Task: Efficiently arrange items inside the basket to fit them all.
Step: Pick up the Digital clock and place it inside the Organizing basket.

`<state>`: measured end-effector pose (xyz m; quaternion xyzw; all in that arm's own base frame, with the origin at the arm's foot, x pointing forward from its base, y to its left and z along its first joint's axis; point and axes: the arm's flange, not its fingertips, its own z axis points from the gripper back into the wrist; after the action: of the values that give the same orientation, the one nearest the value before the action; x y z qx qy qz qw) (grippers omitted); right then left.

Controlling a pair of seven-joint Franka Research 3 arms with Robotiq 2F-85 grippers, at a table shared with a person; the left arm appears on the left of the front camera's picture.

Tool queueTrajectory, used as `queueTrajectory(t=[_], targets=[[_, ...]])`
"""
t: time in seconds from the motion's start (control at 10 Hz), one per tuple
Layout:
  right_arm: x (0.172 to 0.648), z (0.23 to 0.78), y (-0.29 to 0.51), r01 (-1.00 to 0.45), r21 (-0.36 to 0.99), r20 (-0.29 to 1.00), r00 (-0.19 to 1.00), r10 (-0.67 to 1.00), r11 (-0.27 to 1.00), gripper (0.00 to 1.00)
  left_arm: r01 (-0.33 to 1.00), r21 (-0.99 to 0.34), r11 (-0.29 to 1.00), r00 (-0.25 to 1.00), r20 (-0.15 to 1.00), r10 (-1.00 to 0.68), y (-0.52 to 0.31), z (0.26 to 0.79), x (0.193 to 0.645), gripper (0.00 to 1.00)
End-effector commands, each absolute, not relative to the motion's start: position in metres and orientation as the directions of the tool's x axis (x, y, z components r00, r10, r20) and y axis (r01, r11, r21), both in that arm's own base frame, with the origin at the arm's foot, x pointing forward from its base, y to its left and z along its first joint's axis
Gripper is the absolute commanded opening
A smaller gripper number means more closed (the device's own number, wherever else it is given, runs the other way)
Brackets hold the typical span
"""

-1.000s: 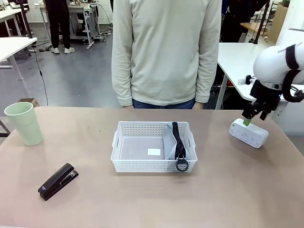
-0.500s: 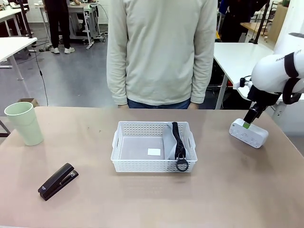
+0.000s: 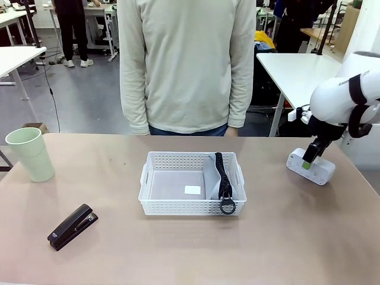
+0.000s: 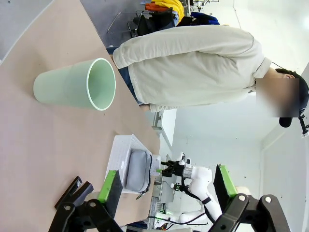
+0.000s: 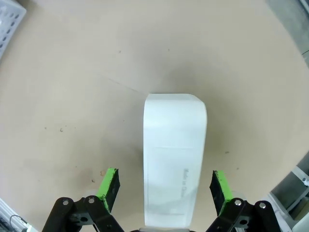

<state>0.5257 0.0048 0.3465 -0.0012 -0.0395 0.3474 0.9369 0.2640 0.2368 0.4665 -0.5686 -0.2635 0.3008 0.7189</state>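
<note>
At the right side, the right claw (image 3: 307, 159) hangs wide open over the small white box (image 3: 316, 172); next it should drop and squeeze.

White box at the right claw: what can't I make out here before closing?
- Right wrist view: white box near end cut off by the bottom edge; its print too small to read.
- Front view: right claw seen side-on; pad contact with the box unclear.
</note>
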Motion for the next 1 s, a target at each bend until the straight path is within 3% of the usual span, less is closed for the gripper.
queueTrajectory(t=[0.0,0.7,0.8,0.9], targets=[[0.5362,0.3291,0.0033,-0.678,0.018,0.044,0.734,0.677,0.735,1.00,-0.102,-0.979,0.174,0.682,0.059,0.729,0.2373,0.4666,0.2644,1.00],[0.5341,0.3217,0.0032,-0.693,0.044,0.070,0.720,0.690,0.719,1.00,-0.102,-0.979,0.174,0.682,0.059,0.729,0.2373,0.4666,0.2644,1.00],[0.5346,0.3222,0.0028,-0.688,0.036,0.077,0.725,0.684,0.725,0.40,-0.102,-0.979,0.174,0.682,0.059,0.729,0.2373,0.4666,0.2644,1.00],[0.5344,0.3231,0.0026,-0.682,0.036,0.082,0.731,0.678,0.731,0.41,-0.102,-0.979,0.174,0.682,0.059,0.729,0.2373,0.4666,0.2644,1.00]])
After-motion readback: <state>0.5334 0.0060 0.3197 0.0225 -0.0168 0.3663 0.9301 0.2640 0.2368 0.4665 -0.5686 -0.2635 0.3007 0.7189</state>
